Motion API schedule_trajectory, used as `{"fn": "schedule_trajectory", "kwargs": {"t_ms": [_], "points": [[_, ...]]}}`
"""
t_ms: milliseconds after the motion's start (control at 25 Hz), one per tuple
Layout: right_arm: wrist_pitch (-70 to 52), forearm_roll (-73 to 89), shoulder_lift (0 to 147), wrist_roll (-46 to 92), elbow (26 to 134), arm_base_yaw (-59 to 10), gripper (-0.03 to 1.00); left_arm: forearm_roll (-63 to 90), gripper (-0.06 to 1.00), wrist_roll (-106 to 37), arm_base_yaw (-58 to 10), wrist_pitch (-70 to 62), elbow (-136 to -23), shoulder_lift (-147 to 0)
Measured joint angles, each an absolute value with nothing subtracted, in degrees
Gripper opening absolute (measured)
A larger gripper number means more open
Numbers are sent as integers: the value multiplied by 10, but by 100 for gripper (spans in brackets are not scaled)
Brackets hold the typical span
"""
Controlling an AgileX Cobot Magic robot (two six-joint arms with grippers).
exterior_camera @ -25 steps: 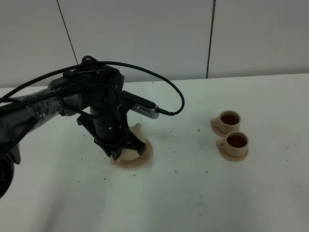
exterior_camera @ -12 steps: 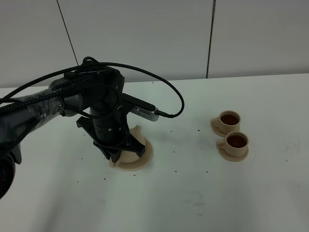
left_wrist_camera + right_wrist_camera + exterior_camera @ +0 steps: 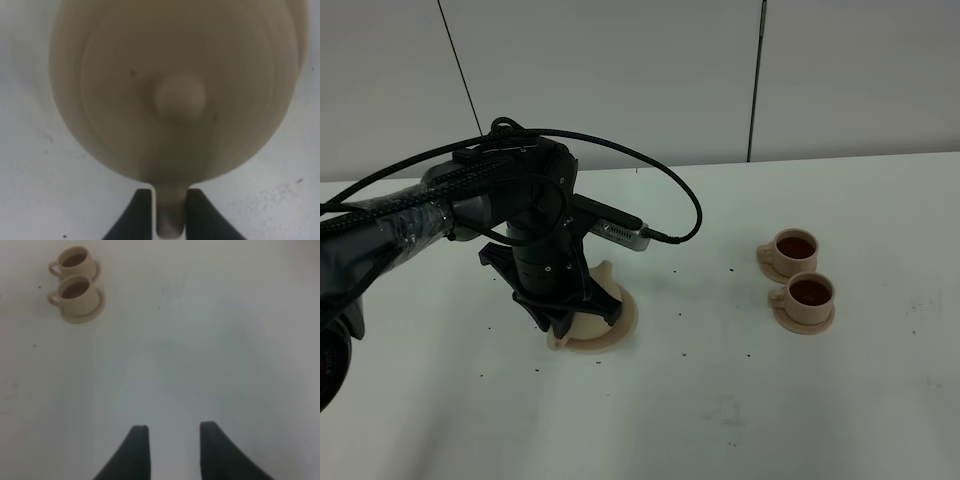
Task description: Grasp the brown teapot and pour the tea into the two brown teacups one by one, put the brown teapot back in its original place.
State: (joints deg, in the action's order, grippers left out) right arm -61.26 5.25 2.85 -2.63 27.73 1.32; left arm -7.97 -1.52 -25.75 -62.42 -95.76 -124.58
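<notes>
A: What is hidden in the high view?

B: The black left arm covers most of the round, matte beige ceramic teapot; only its spout and a sliver of body show. The left end effector is clamped on the teapot's loop handle, and the wrist picture is blurred.

A: Where does the pot sit?

B: On the flat round tan saucer plate, on the white bench.

A: Any change from a second ago?

B: The arm and pot sit a touch lower and further left.

A: And around it?

B: Two small beige teacups, on saucers and dark with tea, stand close together to the right. The right end effector hangs with jaws apart over bare bench.
</notes>
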Motion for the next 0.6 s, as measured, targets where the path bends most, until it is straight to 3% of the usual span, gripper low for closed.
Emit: {"fn": "schedule_trajectory", "kwargs": {"t_ms": [320,600], "points": [[-613,53,29,-26,277,13,24,-80,41,-15,-257,-629,-958,-1246],[-613,53,29,-26,277,13,24,-58,46,-50,-257,-671,-958,-1231]]}}
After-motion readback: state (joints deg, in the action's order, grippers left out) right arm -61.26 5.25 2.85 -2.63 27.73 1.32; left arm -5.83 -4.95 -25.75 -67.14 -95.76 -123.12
